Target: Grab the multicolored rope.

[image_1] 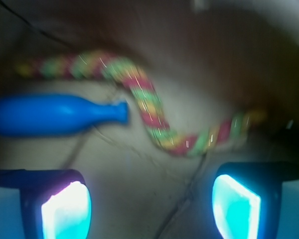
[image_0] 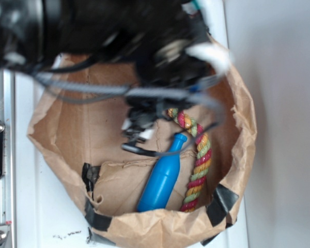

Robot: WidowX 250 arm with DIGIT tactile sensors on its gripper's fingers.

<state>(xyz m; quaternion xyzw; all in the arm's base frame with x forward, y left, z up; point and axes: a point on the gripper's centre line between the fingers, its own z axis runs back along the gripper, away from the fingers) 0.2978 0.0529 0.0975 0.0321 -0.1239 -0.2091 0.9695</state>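
While the black robot gripper (image_1: 150, 209) hung inside the brown paper bag (image_0: 237, 155), its two glowing fingers (image_1: 67, 209) stood wide apart, holding nothing. Beneath it, the thick twisted red, yellow and green rope (image_1: 154, 124) lay curved on the bag's floor beside the blue plastic bottle (image_1: 50, 114).

No readable text, label, brand, number or sign anywhere in either view. Only some tiny dark marks on the white surface (image_0: 67, 236) below the paper bag (image_0: 237, 155), too small to read.
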